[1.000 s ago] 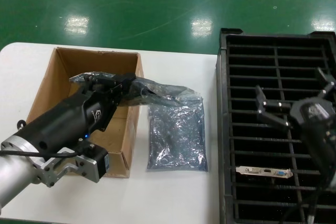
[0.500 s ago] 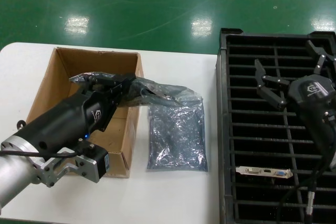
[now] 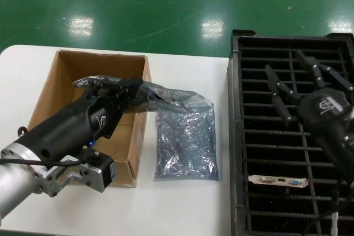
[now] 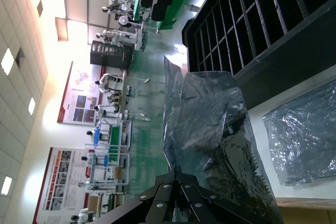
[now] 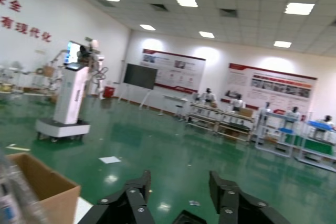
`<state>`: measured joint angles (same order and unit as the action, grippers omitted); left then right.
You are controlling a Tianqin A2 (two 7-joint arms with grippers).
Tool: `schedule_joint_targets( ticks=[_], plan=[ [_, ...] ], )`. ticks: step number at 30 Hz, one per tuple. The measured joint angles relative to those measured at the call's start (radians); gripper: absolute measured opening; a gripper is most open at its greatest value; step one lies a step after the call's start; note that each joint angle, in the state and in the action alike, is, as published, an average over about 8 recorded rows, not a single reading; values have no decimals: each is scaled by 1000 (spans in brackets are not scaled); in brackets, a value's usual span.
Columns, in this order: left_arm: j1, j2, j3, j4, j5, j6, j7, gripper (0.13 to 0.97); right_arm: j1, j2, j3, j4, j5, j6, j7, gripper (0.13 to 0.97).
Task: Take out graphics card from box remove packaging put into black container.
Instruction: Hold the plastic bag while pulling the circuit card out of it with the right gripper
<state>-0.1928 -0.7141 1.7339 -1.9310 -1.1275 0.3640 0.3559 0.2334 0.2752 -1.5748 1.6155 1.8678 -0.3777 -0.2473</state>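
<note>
Since a second ago only the right gripper (image 3: 301, 89) has moved: it has swung up and away over the black container (image 3: 237, 136), its fingers now pointing toward the far end, partly open and holding nothing. Everything on the left side looks unchanged.

Nearest the robot, the left arm reaches forward over the brown cardboard box (image 3: 55, 89). One graphics card (image 3: 277, 181) already lies in a near slot of the black container on the right, its silver bracket showing. On the white table (image 3: 182, 208), between box and container, an empty-looking anti-static bag (image 3: 185, 145) lies flat.

Farther in, the left gripper (image 3: 123, 89) is clamped on a second crinkled grey bag (image 3: 166, 99), held lifted above the box's right wall with its free end drooping toward the flat bag. The left wrist view shows this bag (image 4: 210, 145) pinched at the fingertips; it seems to hold something dark, though a card inside cannot be confirmed.

Judged from this, one card is done and the next bagged item is already held above the box. The next move likely calls for the free right gripper to come back across, take hold of the bag's loose end or the card within, and pull the two apart while the left keeps its grip
</note>
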Motion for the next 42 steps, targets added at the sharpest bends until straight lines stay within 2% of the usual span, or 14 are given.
schedule_joint_targets(
  ticks=[5,6,14,23,30,42],
  plan=[
    [0,0,0,0,0,0,0,140,-26,29,-17,18,10,-54,-15,396],
    [0,0,0,0,0,0,0,140,-32,35,-20,22,13,-67,-19,396],
    [0,0,0,0,0,0,0,140,-69,75,-44,49,37,-161,-56,242],
    [0,0,0,0,0,0,0,140,-81,102,-68,52,56,-267,-150,155],
    [0,0,0,0,0,0,0,140,-38,101,-106,21,58,-329,-207,148],
    [0,0,0,0,0,0,0,140,132,119,-202,-101,13,-413,-236,134]
  ],
)
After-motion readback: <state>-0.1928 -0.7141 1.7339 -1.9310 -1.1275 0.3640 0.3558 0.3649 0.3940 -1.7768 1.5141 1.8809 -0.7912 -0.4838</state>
